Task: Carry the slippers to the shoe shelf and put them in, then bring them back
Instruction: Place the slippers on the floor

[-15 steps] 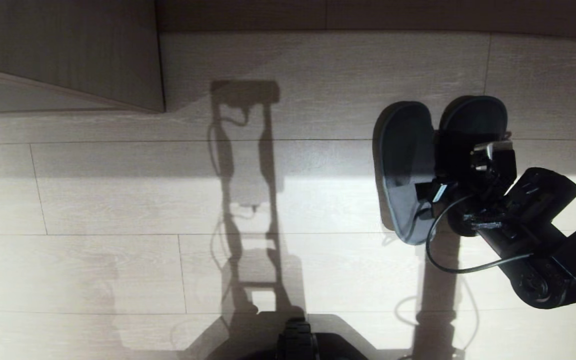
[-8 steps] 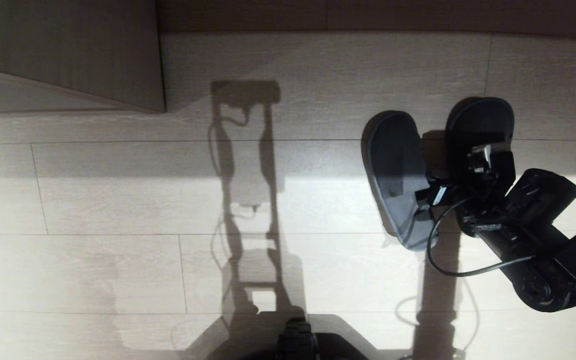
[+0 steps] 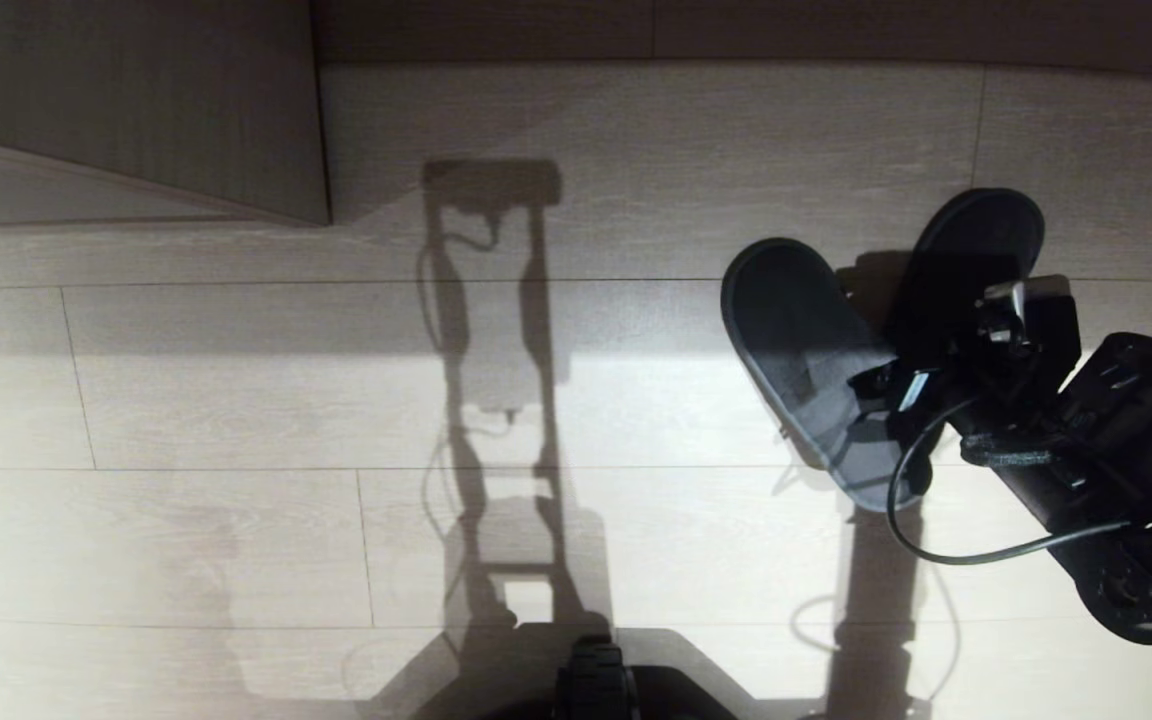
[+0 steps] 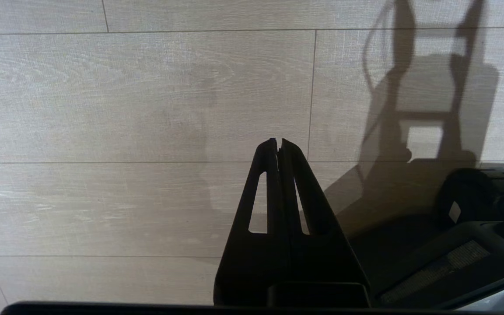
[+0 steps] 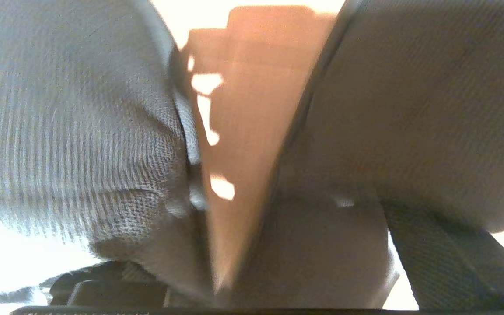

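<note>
Slippers at floor (image 3: 236,400), spread apart; right gripper (image 3: 946,370) low between them, fingers hidden, can't tell if it has let go; left gripper (image 4: 279,146) pinched, empty; next: lift arm clear

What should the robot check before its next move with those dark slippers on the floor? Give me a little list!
1. Both dark charcoal slip-on slippers down on the pale wood-plank floor: cannot tell, the right tool may or may not still have hold of them; they are splayed apart at the far ends.
2. Right tool let go of the slippers: cannot tell; it sits low between the pair, its fingers hidden.
3. Black cable loop clear of the slippers: not ok, it crosses the left slipper's near end.
4. Left tool out of the way: ok, shut and pointing at bare floor.
5. Pale wood-grain cabinet corner far from the arm: ok.
</note>
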